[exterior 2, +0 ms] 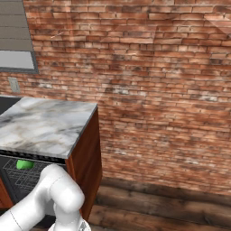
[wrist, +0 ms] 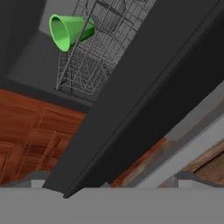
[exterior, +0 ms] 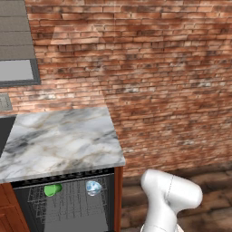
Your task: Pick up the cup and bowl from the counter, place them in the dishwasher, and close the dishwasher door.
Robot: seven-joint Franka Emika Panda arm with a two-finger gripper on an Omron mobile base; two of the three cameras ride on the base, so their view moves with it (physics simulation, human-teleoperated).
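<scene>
Cup (exterior: 53, 189) and bowl (exterior: 94, 187) both sit in the wire rack (exterior: 68, 204) of the dishwasher (exterior: 63, 199), cup to the left, beneath the marble worktop (exterior: 59, 140) in the left base view. From the right base view, the cup shows green under the worktop's edge, behind the white arm (exterior 2: 54, 198). Through the hand view, the cup lies on its side in the rack beyond the black dishwasher door (wrist: 144, 100); the end effector's jaws stand wide, holding nothing.

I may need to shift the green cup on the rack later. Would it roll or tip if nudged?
Probably yes. The cup lies on its side in the wire rack, and its round, tapered wall would likely roll in a curve. It looks plain and thin, so probably light; the wires may stop it.
</scene>
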